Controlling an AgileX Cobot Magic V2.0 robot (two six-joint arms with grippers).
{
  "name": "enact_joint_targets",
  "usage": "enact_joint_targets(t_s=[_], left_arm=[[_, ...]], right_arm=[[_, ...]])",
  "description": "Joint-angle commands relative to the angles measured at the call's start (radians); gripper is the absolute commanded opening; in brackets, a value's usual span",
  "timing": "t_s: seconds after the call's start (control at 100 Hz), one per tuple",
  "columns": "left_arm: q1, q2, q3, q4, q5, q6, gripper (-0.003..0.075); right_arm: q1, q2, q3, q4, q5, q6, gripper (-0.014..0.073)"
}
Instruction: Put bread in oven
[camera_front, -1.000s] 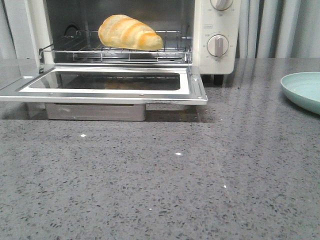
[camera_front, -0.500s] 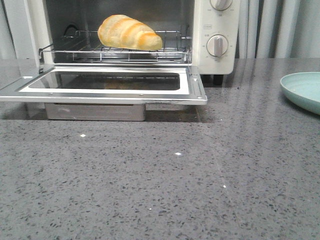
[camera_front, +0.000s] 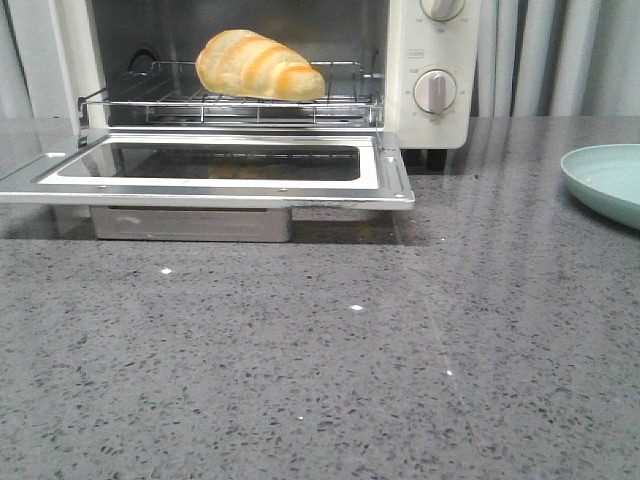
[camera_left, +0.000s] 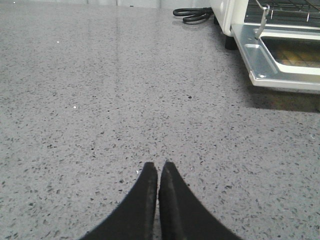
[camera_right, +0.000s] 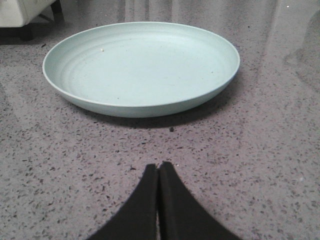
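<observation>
While the striped golden-brown bread roll (camera_front: 258, 64) lies on the cream-white toaster oven's (camera_front: 432, 70) wire rack, its door hangs open. The left gripper (camera_left: 158, 172) and right gripper (camera_right: 159, 172) are both closed and empty above the grey speckled surface (camera_front: 330, 360).

Grey speckled stone countertop (camera_front: 330, 360), glossy. Oven (camera_front: 435, 60) stands on it at the back left on black feet, door folded down flat above the surface. Pale green plate (camera_front: 605, 180) sits at the right edge. Black cable (camera_left: 192, 15) lies beside the oven.
</observation>
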Motion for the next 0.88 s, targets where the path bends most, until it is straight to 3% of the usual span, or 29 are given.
enact_joint_targets(t_s=[0.0,0.87], left_arm=[[0.002,-0.026,0.021,0.002,-0.066,-0.001,-0.0021],[0.002,-0.026,0.021,-0.009,-0.066,-0.001,-0.0022]], right_arm=[[-0.008,0.006,0.025,-0.011,-0.028,-0.008,-0.0067],[-0.008,0.006,0.025,-0.011,-0.028,-0.008,-0.0067]])
